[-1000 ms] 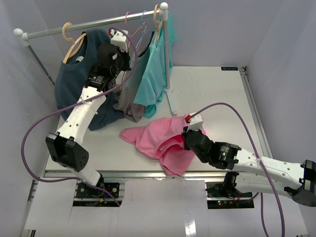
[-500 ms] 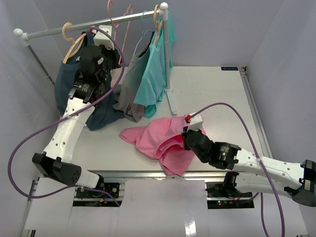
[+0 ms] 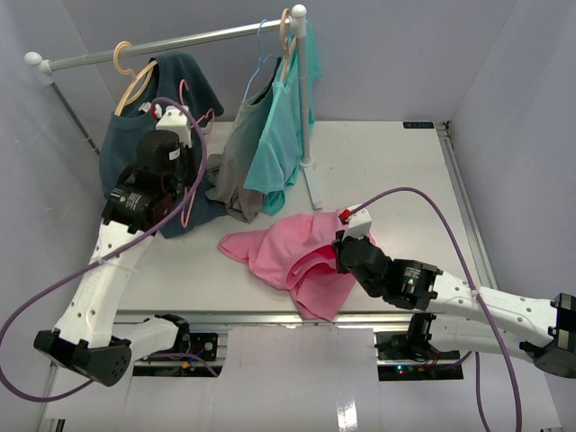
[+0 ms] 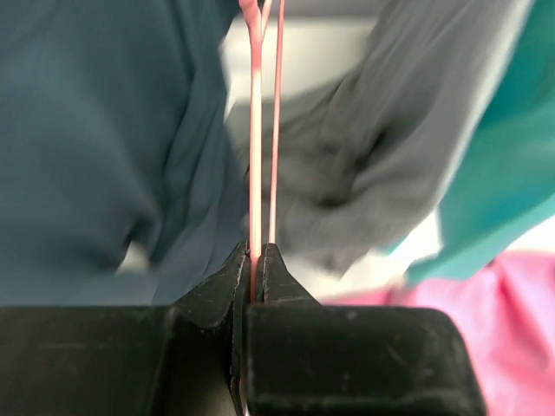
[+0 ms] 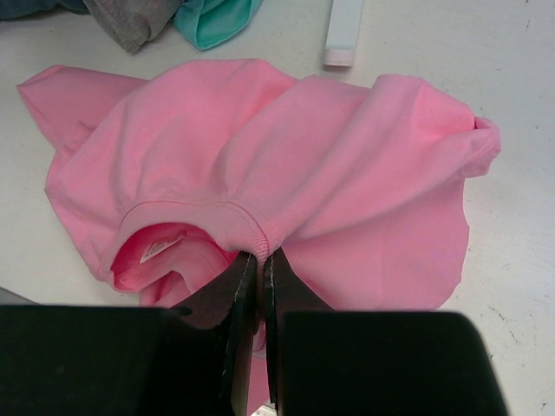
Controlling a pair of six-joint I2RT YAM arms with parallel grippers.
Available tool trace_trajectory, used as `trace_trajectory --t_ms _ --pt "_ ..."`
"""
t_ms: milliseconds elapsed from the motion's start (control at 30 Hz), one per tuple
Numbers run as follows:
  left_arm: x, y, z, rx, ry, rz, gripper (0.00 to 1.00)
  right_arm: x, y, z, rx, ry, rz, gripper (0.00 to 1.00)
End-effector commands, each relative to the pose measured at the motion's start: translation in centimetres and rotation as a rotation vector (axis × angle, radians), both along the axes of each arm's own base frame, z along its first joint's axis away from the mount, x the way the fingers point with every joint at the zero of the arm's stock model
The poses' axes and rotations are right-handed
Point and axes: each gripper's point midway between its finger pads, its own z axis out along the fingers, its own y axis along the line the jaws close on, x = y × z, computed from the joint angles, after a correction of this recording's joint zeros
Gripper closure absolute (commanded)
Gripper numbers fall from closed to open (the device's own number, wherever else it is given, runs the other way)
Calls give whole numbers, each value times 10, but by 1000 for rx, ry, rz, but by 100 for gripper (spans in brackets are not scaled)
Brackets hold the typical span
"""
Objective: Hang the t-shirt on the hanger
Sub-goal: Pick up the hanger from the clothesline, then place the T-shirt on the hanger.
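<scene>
Near the table's point(image 3: 396, 171) front edge, the right gripper point(image 5: 254, 257) is pinching the pink t-shirt's point(image 5: 347, 147) ribbed collar, jaws pressed together on it. The shirt is lying crumpled (much of it folded under itself). Farther back, toward the left edge, the left gripper point(image 4: 257, 253) is clamping the thin pink hanger point(image 4: 255, 130), its hook cut off in the wrist view, before blurred navy point(image 4: 95, 130), grey point(image 4: 364, 147) and turquoise shirts point(image 4: 507, 165).

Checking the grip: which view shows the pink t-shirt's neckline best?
Right wrist: the right gripper pinches the t-shirt's neckline. Top external hides the pinched part under that gripper; left wrist catches only a blurred pink corner.
</scene>
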Motion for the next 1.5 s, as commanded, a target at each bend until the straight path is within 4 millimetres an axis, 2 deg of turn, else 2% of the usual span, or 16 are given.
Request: trace_trajectory --t_ms 0,100,167,200,300,333,433,533,667,767,900,1000,1100,1233,1333,1467 --pt "-54 28 3 9 65 63 100 5 3 12 29 -40 -16 92" --pt "-79 33 15 -26 45 57 100 7 3 14 29 -44 -27 92" --pt "-95 46 48 -70 -91 93 100 8 2 12 23 -44 -33 92" --pt "-100 44 65 -91 -160 67 100 8 1 12 17 -46 -40 92" --pt "-119 20 120 -156 -370 -128 100 14 -5 11 3 -49 -76 92" --pt "-128 3 132 -168 -407 -246 100 19 -10 15 4 -51 -106 92" --pt "-146 -44 147 -190 -437 -542 100 32 -28 22 -10 -50 -191 92" --pt "-151 -81 136 -212 -367 -769 100 57 -51 30 15 -20 -286 92" --pt "-154 -105 114 -243 -316 -920 100 80 -78 35 25 -3 -378 92" --pt "-159 -115 93 -273 -259 -987 100 90 -93 40 28 4 -413 92" --pt "-164 -116 61 -289 -195 -994 100 95 -114 57 66 -22 -458 92" --pt "-148 -117 18 -313 -77 -930 100 99 -124 69 79 -42 -477 92" --pt "-119 -117 -11 -290 -8 -820 100 102 -129 66 62 -30 -493 92" --pt "-111 -141 -18 -288 1 -820 100 105 -139 47 45 13 -531 92" --pt "-136 -179 -33 -248 34 -884 100 106 -143 40 53 35 -532 92" --pt "-154 -188 -45 -217 44 -904 100 104 -145 42 58 21 -524 92"
